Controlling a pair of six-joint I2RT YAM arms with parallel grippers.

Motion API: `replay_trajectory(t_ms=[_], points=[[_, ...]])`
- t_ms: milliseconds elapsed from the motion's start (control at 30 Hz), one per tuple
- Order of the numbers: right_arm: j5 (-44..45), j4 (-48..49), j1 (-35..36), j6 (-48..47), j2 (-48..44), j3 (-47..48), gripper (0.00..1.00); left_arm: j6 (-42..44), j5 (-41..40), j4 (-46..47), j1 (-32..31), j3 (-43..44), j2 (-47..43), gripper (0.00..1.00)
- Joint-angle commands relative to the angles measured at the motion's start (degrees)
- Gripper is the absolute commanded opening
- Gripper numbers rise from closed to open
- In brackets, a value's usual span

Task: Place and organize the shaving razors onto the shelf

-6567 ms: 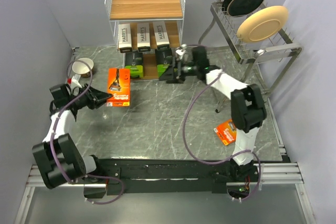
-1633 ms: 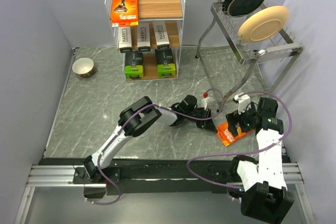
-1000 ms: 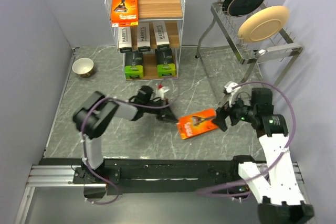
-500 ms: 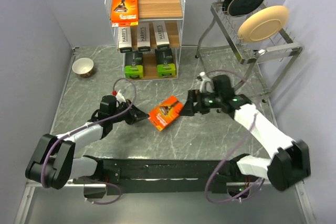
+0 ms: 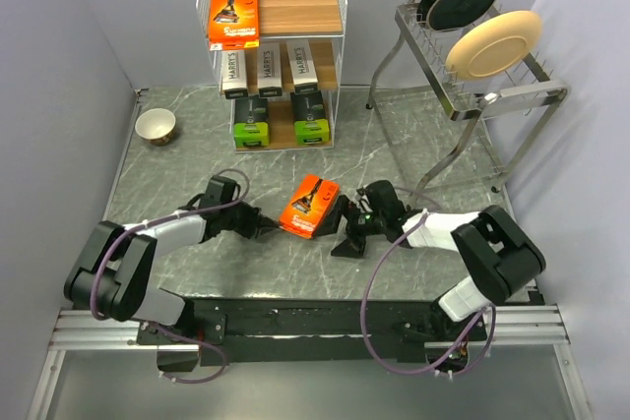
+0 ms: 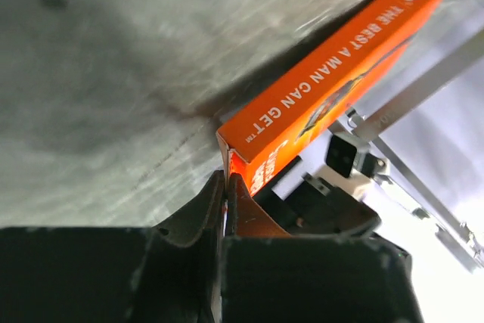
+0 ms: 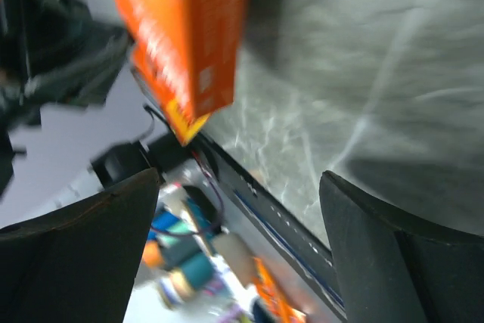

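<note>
- The left pincer is pinched tight on the thin edge flap of a flat orange pack, a glossy cardboard carton with white lettering along its narrow side.
- That pack is tilted over the grey, veined, stone-look tabletop, well in front of the shelf.
- The right pincer stands just beside the pack's other end, its two dark fingers spread wide and gripping nothing.
- The shelf is thin white wire with three brown wooden tiers.
- A second orange pack lies flat on the top tier.
- Long white boxes fill the middle tier.
- Black boxes with lime-green ends sit on the bottom tier.
</note>
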Motion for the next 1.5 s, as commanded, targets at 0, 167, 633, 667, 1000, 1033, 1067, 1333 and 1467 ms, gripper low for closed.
replay_trajectory(t_ms=[0,167,633,667,1000,1033,1067,1333,1467], points=[[2.9,13.4,0.8,9.2,0.4,0.7,0.93,-10.7,0.9,-6.0,-4.7,5.7,1.1,0.01],[5.0,11.3,1.4,10.7,1.1,3.2,0.88,-14.1,1.7,-9.2,-9.2,9.7,3.4,0.01],[10.4,0.4,-1.9,8.5,-0.8,3.3,0.61,-19.0,3.8,-15.7,-12.1,15.2,5.5,0.01],[10.5,0.2,-3.2,8.3,-0.4,3.4,0.63,-19.0,3.9,-16.6,-12.2,16.0,5.6,0.01],[9.8,0.6,-6.2,8.9,-1.0,3.3,0.70,-20.5,4.6,-20.4,-12.2,21.7,7.6,0.01],[9.4,1.0,-6.2,9.0,-1.4,3.4,0.69,-20.5,4.5,-20.5,-12.2,21.7,8.0,0.01],[9.0,1.2,-6.1,9.3,-1.5,3.8,0.68,-20.5,4.4,-20.5,-12.3,21.6,8.2,0.01],[6.8,0.0,-6.2,11.8,-2.7,5.9,0.52,-21.0,3.6,-20.1,-13.2,22.3,10.5,0.01],[5.6,2.2,-6.4,10.4,-3.6,7.3,0.36,-20.4,3.0,-19.3,-14.3,23.0,12.0,0.02]])
